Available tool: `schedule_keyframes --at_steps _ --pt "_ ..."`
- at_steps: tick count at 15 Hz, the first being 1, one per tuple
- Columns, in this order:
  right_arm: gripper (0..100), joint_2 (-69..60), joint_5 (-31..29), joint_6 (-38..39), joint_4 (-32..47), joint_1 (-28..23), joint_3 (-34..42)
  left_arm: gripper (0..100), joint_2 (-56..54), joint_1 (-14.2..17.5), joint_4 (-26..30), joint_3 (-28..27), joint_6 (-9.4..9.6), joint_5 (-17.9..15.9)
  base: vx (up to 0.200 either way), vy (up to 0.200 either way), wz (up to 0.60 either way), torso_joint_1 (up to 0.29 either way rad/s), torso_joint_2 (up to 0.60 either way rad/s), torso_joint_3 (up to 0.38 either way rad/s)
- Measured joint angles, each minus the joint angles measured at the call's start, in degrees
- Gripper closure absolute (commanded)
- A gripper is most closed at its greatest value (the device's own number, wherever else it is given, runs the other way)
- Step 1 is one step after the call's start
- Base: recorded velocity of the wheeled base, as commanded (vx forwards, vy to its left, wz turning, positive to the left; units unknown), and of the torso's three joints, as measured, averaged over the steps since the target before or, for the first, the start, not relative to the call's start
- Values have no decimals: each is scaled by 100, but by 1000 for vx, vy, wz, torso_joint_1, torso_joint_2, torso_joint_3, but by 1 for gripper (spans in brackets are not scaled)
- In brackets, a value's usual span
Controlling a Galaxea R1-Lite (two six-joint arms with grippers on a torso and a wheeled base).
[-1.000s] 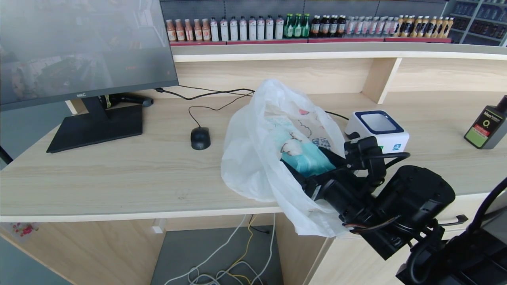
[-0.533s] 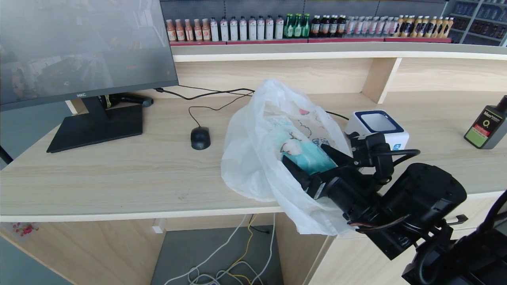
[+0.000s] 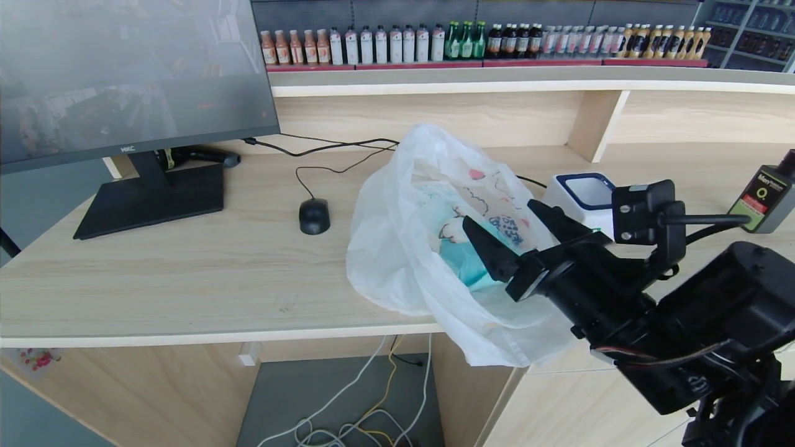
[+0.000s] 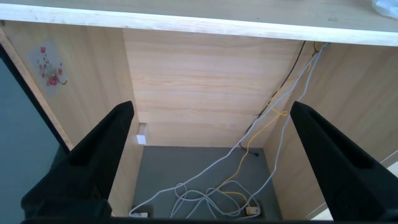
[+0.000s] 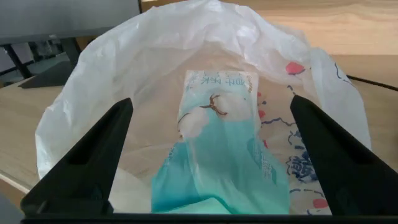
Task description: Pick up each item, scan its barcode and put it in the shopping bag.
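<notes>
Pack: teal pack (image 3: 463, 264) is seen lying inside shopping bag (image 3: 391, 248); bag is slumped at desk (image 3: 186, 273) front edge, partly overhanging.
R jaws: right gripper (image 3: 499, 214) spread wide, nothing held or touched, just above bag mouth.
L jaws: left gripper (image 4: 211, 106) spread wide, empty, below desk front edge.
Change: right gripper has been lifted out of bag vs 1 s ago; pack left inside.

Bright, even light falls from above onto the pale wood-grain surface (image 3: 186, 279). It leaves only faint, soft shadows around the white translucent plastic shopping bag (image 3: 385, 261) just ahead of the right hand (image 3: 499, 213). Light passes through the bag's film, so the teal packet (image 5: 217, 168) inside looks pale and washed. The right hand is a near-black mass with little detail. Well off to its left, the dark flat monitor screen (image 3: 124, 68) carries a dull grey reflection. The left hand (image 4: 211, 109) shows as black silhouettes against an evenly lit light wooden panel (image 4: 199, 81).
</notes>
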Motion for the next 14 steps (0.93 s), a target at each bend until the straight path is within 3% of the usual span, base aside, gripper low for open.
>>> schedule_keyframes --at_steps 8,11,14 --pt "0 -623 11 -50 49 13 37 0 0 -5 0 0 6 0 0 0 0 0 0 0" --pt "0 -635 13 -48 46 13 20 0 0 -5 2 0 -24 0 -200 0 0 14 4 -1" --pt "0 -651 13 -48 44 20 50 0 0 -5 0 0 11 0 0 0 0 0 0 0"
